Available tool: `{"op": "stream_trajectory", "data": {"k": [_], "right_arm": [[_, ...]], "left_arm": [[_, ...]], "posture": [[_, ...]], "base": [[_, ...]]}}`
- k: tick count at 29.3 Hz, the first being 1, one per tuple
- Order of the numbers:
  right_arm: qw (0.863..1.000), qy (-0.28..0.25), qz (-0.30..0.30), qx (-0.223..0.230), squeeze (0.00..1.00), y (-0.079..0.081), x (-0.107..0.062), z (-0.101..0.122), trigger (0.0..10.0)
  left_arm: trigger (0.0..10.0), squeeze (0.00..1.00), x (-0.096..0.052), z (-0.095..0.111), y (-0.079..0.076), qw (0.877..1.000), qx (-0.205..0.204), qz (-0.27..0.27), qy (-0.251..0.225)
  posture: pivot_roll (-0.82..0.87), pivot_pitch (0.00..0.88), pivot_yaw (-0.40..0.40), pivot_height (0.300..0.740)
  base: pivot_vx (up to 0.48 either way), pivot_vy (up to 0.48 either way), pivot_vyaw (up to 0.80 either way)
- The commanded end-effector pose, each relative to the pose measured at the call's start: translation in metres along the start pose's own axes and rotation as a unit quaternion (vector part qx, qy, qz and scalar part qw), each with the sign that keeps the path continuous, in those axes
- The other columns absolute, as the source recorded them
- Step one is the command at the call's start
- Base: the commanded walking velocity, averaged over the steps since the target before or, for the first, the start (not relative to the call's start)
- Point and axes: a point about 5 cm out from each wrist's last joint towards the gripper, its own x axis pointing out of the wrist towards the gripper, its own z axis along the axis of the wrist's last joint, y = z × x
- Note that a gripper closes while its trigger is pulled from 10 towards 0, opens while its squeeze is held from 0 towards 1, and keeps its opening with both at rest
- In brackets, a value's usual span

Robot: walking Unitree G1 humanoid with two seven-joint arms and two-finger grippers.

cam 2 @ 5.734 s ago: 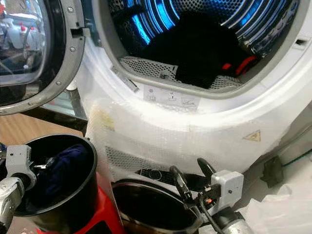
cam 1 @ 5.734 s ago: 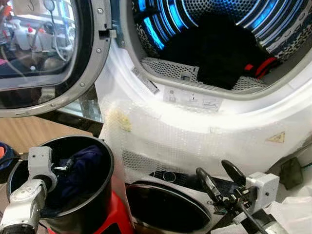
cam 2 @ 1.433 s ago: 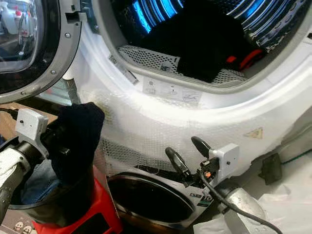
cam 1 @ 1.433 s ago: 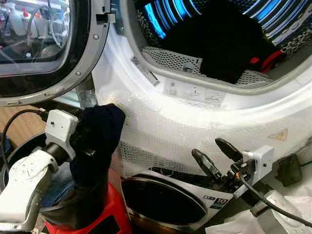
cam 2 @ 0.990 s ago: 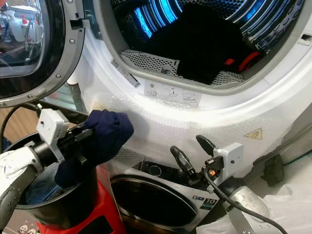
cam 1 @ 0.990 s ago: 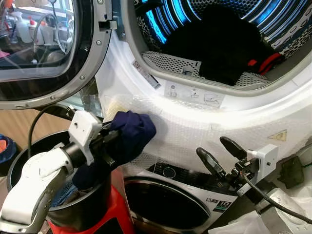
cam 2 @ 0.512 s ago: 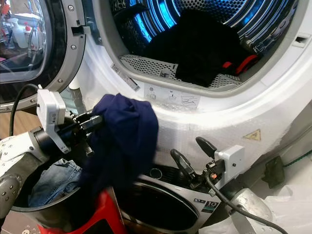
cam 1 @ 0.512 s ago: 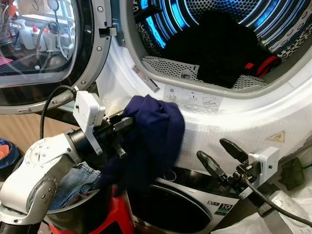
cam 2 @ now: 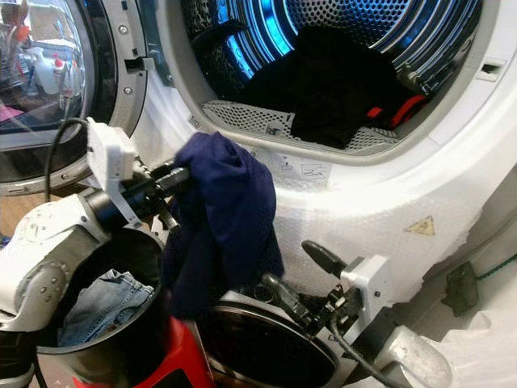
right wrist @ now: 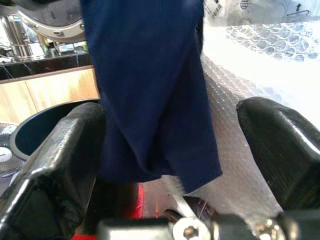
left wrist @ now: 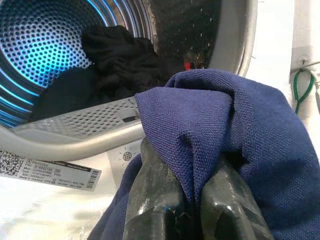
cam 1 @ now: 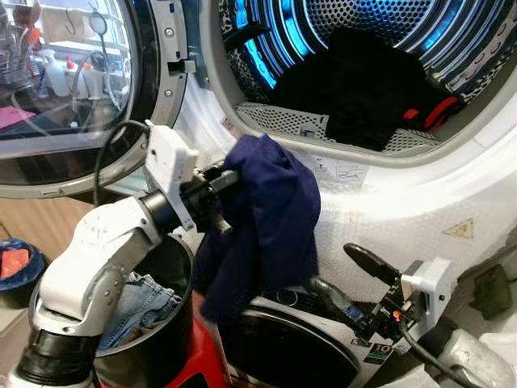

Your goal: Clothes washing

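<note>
I'm looking at a wood-panelled wall (cam 1: 32,218) running low on my left — a white plastic sheet (cam 2: 477,339) is lying crumpled on the floor at my right, light glaring off it.

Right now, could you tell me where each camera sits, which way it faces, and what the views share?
Left eye view: on the head, looking down at the open drum; shows the left pincer holding the navy garment, the right pincer low.
Right eye view: beside it, same scene, shifted slightly.
Left wrist view: along its fingers into the drum, cloth pinched.
Right wrist view: between its spread fingers, up at the hanging garment.
Shared: every view shows the navy garment.
</note>
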Motion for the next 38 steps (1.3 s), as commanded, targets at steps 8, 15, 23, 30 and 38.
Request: {"op": "stream_trajectory", "data": {"k": [8,15,23,30,38], "right_arm": [[0.999,-0.02,-0.033,-0.017,0.0,0.017,0.017,0.011,10.0],[0.997,-0.046,-0.069,-0.007,0.0,0.026,0.031,0.024,10.0],[0.993,-0.001,-0.117,-0.01,0.0,0.029,0.042,0.012,10.0],[0.992,0.005,-0.124,0.004,0.0,0.029,0.05,0.011,10.0],[0.984,-0.012,-0.178,0.026,0.0,0.022,0.064,0.017,10.0]], "left_arm": [[10.0,0.0,0.029,0.005,-0.004,0.999,0.014,-0.028,-0.031],[10.0,0.0,0.048,0.001,-0.003,0.999,0.009,-0.012,-0.043],[10.0,0.0,0.064,0.008,-0.012,0.997,0.0,-0.028,-0.068],[10.0,0.0,0.076,0.013,-0.021,0.995,-0.004,-0.039,-0.088],[10.0,0.0,0.088,0.011,-0.031,0.994,-0.014,-0.038,-0.097]], "posture": [[-0.1,0.061,0.026,0.74],[-0.1,0.08,0.034,0.74],[-0.09,0.089,0.036,0.74],[-0.08,0.09,0.039,0.74],[-0.08,0.09,0.043,0.74]], "base": [[0.0,0.0,0.0],[0.0,0.0,0.0],[0.0,0.0,0.0],[0.0,0.0,0.0],[0.0,0.0,0.0]]}}
